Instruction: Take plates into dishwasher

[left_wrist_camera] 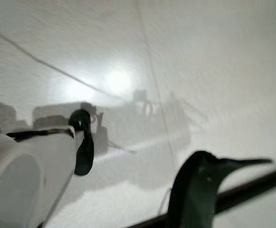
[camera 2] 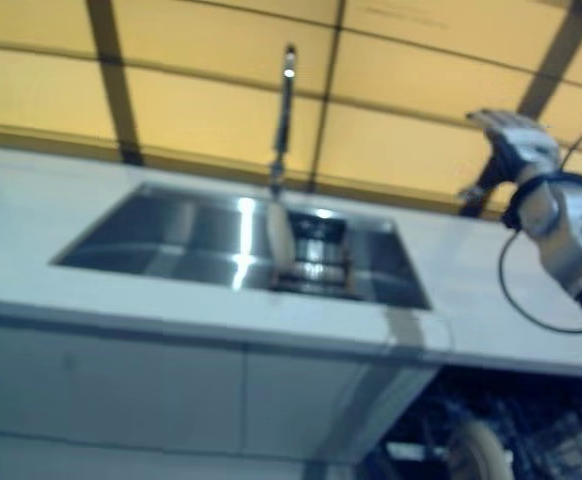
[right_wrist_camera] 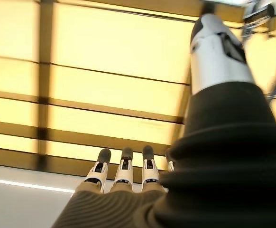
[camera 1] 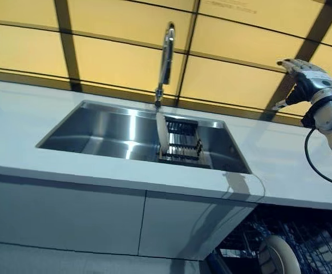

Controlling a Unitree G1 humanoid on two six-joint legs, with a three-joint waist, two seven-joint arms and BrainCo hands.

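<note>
Plate (camera 1: 162, 132) upright in sink (camera 1: 106, 137) rack (camera 1: 182, 142), right hand (camera 1: 304, 76) raised far right, fingers straight, empty, left hand unseen.

White counter (camera 1: 29, 123) with grey cabinet fronts (camera 1: 63, 220) below. Shiny steel sink (camera 1: 106, 137) and steel tap (camera 1: 166, 57). Black rack (camera 1: 183, 142) inside the sink, holding a white plate (camera 1: 162, 132). Yellow wall panels (camera 1: 120, 60) crossed by dark brown bars in a grid. Silver right hand (camera 1: 303, 74) with dark fingertips (right_wrist_camera: 104, 154) and a dark ribbed cover (right_wrist_camera: 223, 161).
</note>
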